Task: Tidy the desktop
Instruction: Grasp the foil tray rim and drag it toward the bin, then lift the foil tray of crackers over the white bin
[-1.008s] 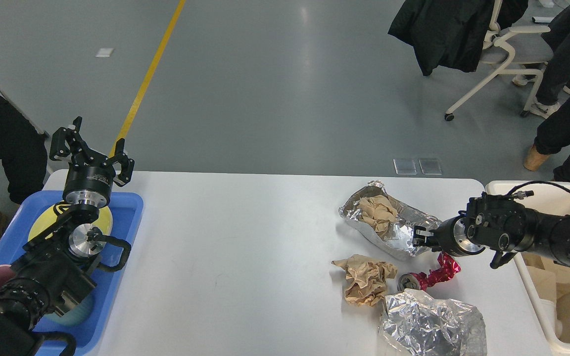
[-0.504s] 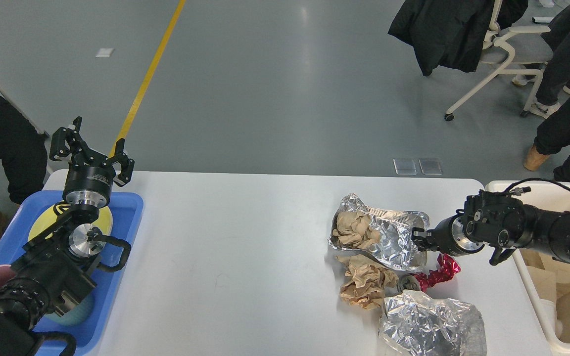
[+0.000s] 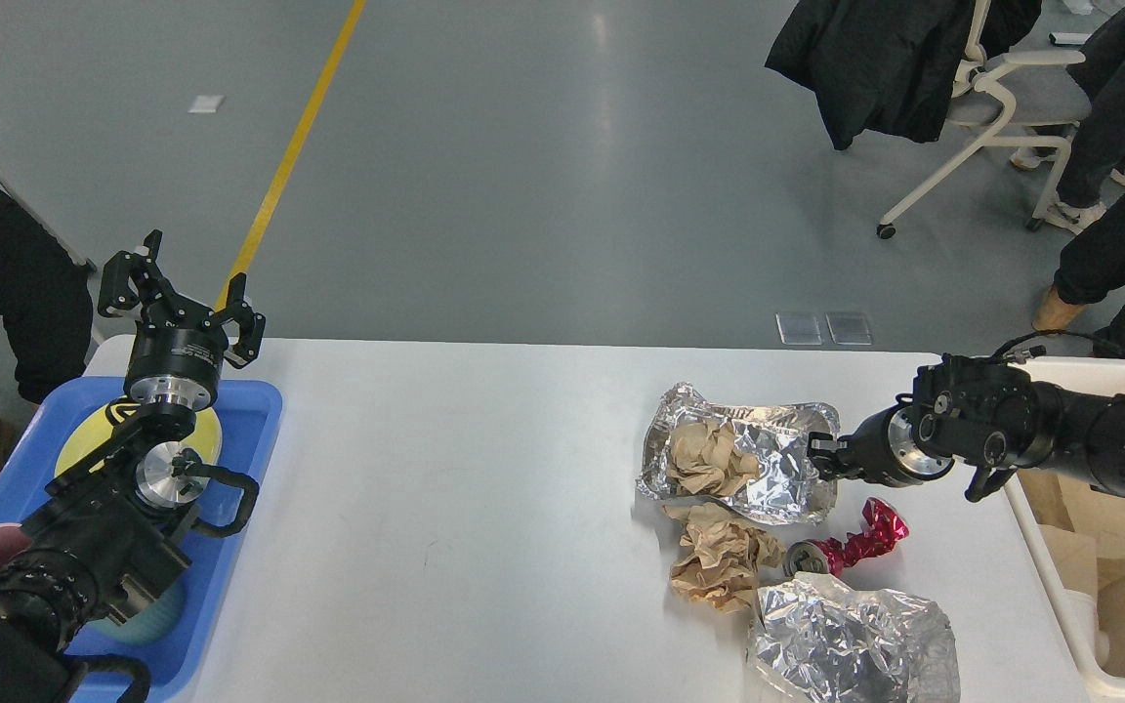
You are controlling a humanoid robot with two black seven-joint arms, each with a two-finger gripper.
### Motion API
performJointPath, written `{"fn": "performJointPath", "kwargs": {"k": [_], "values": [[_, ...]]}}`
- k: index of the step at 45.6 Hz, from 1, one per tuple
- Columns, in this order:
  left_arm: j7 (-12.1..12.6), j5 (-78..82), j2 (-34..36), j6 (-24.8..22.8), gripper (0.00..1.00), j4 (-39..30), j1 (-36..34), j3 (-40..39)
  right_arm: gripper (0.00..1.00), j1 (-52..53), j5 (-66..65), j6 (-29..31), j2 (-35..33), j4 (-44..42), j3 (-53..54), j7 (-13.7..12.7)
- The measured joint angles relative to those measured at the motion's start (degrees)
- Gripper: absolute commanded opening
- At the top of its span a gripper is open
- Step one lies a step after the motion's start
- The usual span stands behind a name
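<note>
**Right claw gripping the foil tray on the desktop**

The desktop [image 3: 484, 508], a wide white top with rounded corners, fills the lower half of my head view. At its left end sits a blue tray [image 3: 255, 430] holding a yellow dish [image 3: 84, 444]; at its right edge stands a cream bin [image 3: 1061, 576] with brown cardboard inside.

My left arm rises over the blue tray, and my left gripper [image 3: 182, 283] stands above it with its fingers spread wide, grasping nothing.

My right arm reaches in from the right, above the bin. My right gripper [image 3: 821, 454] is clenched on the right edge of a foil tray [image 3: 768, 469], which has crumpled brown paper [image 3: 709, 454] inside it.

Just in front of that lies another brown paper wad [image 3: 724, 561], touching a crushed red can [image 3: 851, 547]. Nearest me rests a crumpled foil sheet [image 3: 851, 640].
</note>
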Motion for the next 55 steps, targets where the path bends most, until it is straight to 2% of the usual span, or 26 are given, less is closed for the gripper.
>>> {"fn": "performJointPath", "kwargs": {"k": [24,40,49,55], "values": [[0.00,0.00,0.00,0.00,0.96,0.00,0.00,0.00,0.00,4.23,-1.24,8.40,-2.62,0.08,-1.03,-0.01],[0.00,0.00,0.00,0.00,0.96,0.00,0.00,0.00,0.00,15.52,-1.70,21.39,-7.22,5.88,-4.40,-0.17],[0.00,0.00,0.00,0.00,0.96,0.00,0.00,0.00,0.00,24.21,-1.73,30.78,-9.68,9.82,-8.02,-0.18],[0.00,0.00,0.00,0.00,0.96,0.00,0.00,0.00,0.00,29.92,-1.74,32.03,-10.58,10.76,-10.38,-0.18]]}}
